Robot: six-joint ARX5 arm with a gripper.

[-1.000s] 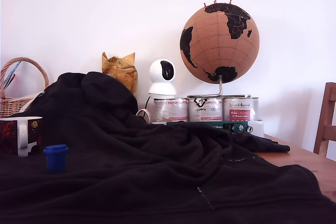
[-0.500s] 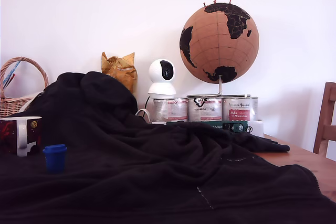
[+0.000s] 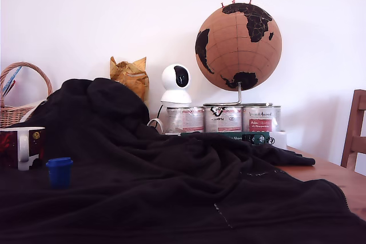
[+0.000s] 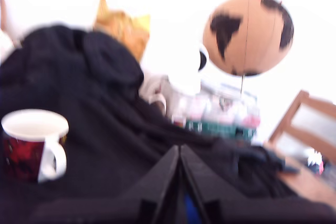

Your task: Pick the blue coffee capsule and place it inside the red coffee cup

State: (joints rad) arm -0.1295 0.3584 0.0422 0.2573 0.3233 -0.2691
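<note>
A rumpled black fleece blanket (image 3: 171, 181) covers the wooden table (image 3: 337, 178). Far back, a cork globe (image 3: 238, 39) stands on three silver tins (image 3: 223, 119), a white dome camera (image 3: 176, 84) just left. A wicker basket (image 3: 17, 92) sits at the exterior view's far left.

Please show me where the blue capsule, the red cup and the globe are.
blue coffee capsule (image 3: 59, 172): exterior view, on its side wall.
red coffee cup (image 4: 21, 156): wrist view, on its dark red body.
globe (image 3: 238, 47): exterior view, on the sphere's middle.

blue coffee capsule (image 3: 59, 171): smooth plastic
red coffee cup (image 3: 22, 147): glossy glaze
blanket (image 3: 171, 187): matt black cloth
tins (image 3: 223, 119): shiny metal
basket (image 3: 17, 95): woven wicker
chair (image 3: 337, 178): wood
</note>
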